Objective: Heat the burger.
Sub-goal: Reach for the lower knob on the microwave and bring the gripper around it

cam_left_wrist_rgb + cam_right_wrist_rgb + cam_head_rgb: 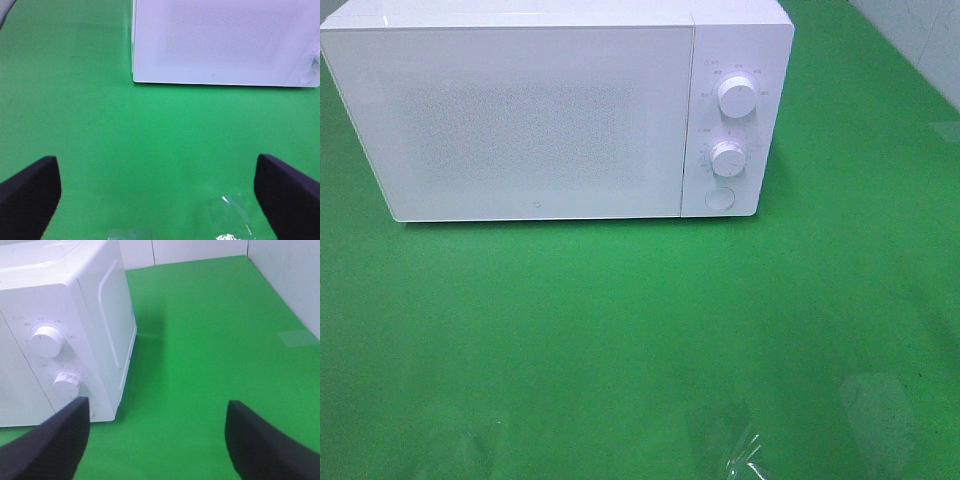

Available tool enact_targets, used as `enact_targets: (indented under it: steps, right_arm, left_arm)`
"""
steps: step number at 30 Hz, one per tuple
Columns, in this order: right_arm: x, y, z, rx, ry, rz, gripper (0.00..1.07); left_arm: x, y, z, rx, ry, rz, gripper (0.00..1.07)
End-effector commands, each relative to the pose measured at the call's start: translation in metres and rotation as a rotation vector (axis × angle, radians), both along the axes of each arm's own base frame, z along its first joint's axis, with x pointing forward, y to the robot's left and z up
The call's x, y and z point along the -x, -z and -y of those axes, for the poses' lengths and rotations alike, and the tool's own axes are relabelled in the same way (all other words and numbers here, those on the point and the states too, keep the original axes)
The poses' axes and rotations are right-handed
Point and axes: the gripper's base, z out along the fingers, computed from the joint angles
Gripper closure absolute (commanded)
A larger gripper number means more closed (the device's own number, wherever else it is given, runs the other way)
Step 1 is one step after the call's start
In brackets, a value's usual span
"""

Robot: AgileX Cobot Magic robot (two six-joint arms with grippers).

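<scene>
On the green desk [620, 330] stands a shut white microwave [540, 110]; the left fingers [30, 195] and right fingers [60, 435] are released, empty.

The microwave [540, 120] had a casing of smooth white plastic or painted metal, satin rather than mirror-bright. Its door [520, 125] showed a fine dotted grain under a smooth face. The two knobs [736, 96] and the round button [720, 199] looked like lightly glossy white plastic. The tabletop [620, 330] was an even, matt green with only a soft glare. Near its front edge lay clear film [745, 455], crinkled and shiny. The left gripper [156, 167] and right gripper [158, 405] had fingers [30, 195] of dark, matt material.
</scene>
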Motion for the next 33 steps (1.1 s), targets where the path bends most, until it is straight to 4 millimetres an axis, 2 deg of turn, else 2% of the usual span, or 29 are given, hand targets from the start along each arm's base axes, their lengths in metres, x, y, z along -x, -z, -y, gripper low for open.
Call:
enact_targets:
  steps: [1, 4, 8, 14, 20, 24, 25, 27, 29, 33]
  right_arm:
    - [-0.013, 0.001, -0.001, -0.008, -0.009, 0.052, 0.37]
    - [-0.016, 0.003, -0.002, -0.011, -0.011, 0.059, 0.37]
    - [-0.036, 0.015, -0.001, 0.009, 0.011, 0.062, 0.37]
    - [-0.048, 0.025, -0.002, 0.076, 0.044, 0.068, 0.37]
    - [-0.055, 0.036, -0.026, 0.163, 0.026, 0.085, 0.37]
    - [-0.056, 0.04, -0.036, 0.172, 0.041, 0.094, 0.37]
    - [-0.056, 0.04, -0.036, 0.172, 0.041, 0.094, 0.37]
    - [-0.054, 0.045, -0.051, 0.16, 0.066, 0.11, 0.37]
    - [-0.052, 0.048, -0.057, 0.177, 0.075, 0.105, 0.37]
    - [-0.049, 0.053, -0.064, 0.204, 0.095, 0.102, 0.37]
  left_arm:
    - [0.002, 0.0, 0.001, 0.01, 0.007, 0.022, 0.09]
    - [0.002, 0.0, 0.001, 0.01, 0.007, 0.022, 0.09]
    - [0.002, 0.0, 0.001, 0.01, 0.007, 0.022, 0.09]
    - [0.002, 0.0, 0.001, 0.01, 0.007, 0.022, 0.09]
    - [0.002, 0.0, 0.001, 0.01, 0.007, 0.022, 0.09]
    - [0.002, 0.0, 0.001, 0.01, 0.007, 0.022, 0.09]
    - [0.002, 0.0, 0.001, 0.01, 0.007, 0.022, 0.09]
    - [0.002, 0.0, 0.001, 0.01, 0.007, 0.022, 0.09]
    - [0.002, 0.0, 0.001, 0.01, 0.007, 0.022, 0.09]
    - [0.002, 0.0, 0.001, 0.01, 0.007, 0.022, 0.09]
